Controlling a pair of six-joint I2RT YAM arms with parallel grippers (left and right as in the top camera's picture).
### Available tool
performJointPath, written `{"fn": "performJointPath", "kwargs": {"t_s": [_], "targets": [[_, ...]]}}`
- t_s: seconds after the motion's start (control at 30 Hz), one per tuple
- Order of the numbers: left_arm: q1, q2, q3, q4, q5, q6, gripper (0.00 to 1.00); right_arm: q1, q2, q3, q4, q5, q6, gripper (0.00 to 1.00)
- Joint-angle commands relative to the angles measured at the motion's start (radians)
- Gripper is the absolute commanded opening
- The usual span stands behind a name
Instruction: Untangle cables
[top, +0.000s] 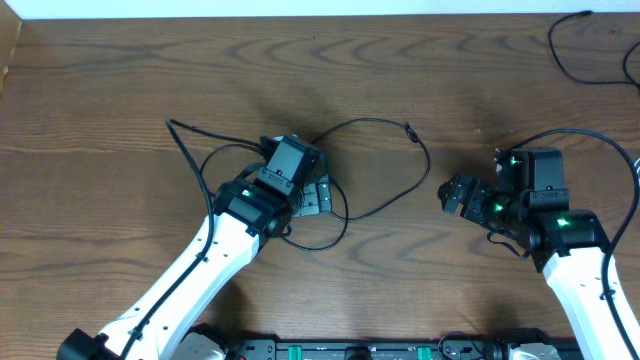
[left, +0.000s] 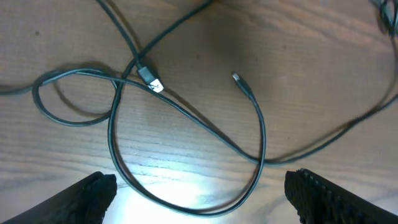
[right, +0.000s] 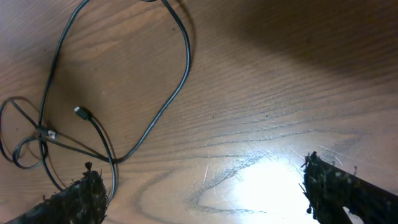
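- Left gripper (left: 199, 198), jaws wide apart and empty, hovers over the cables (left: 149, 79); their crossed loops lie just ahead, likely lined up for a pick.
- Right gripper (right: 208, 198), equally spread and empty, hangs over bare table (right: 280, 93), with the cables off to its left.

Robot lab test bench, wide brown wood-grain table (top: 420, 70), white left arm (top: 190, 272) and white right arm (top: 590, 290) fixed at its near edge, black base rail (top: 350, 351).
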Motion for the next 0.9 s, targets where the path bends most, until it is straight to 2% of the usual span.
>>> {"fn": "performJointPath", "kwargs": {"t_s": [0.0, 0.13, 0.17, 0.2, 0.23, 0.27, 0.3, 0.57, 0.87], "targets": [[0.004, 0.000, 0.027, 0.030, -0.032, -0.118, 0.93, -0.002, -0.008, -0.007, 0.000, -0.001, 0.002, 0.99], [0.007, 0.002, 0.024, 0.019, -0.051, -0.039, 0.93, -0.002, -0.008, -0.007, -0.001, 0.002, -0.005, 0.99], [0.009, 0.003, 0.023, 0.004, -0.082, -0.055, 0.93, -0.002, -0.008, -0.007, -0.001, 0.002, -0.005, 0.99], [0.013, 0.005, 0.022, -0.019, -0.118, -0.106, 0.93, -0.002, -0.007, -0.007, -0.002, 0.002, -0.005, 0.99], [0.026, 0.006, 0.014, -0.081, -0.195, -0.272, 0.93, -0.002, -0.004, -0.007, -0.004, 0.002, -0.005, 0.99], [0.035, 0.006, 0.004, -0.107, -0.218, -0.338, 0.93, -0.002, -0.002, -0.008, -0.004, 0.002, -0.005, 0.99], [0.043, 0.006, -0.008, -0.111, -0.221, -0.355, 0.93, -0.002, 0.000, -0.008, -0.004, 0.002, -0.005, 0.99], [0.067, 0.065, -0.082, -0.023, -0.219, -0.354, 0.93, -0.002, 0.014, -0.008, -0.002, 0.002, -0.005, 0.99], [0.067, 0.256, -0.082, 0.037, -0.212, -0.354, 0.93, -0.001, 0.023, -0.008, -0.015, 0.002, -0.037, 0.99]]}}
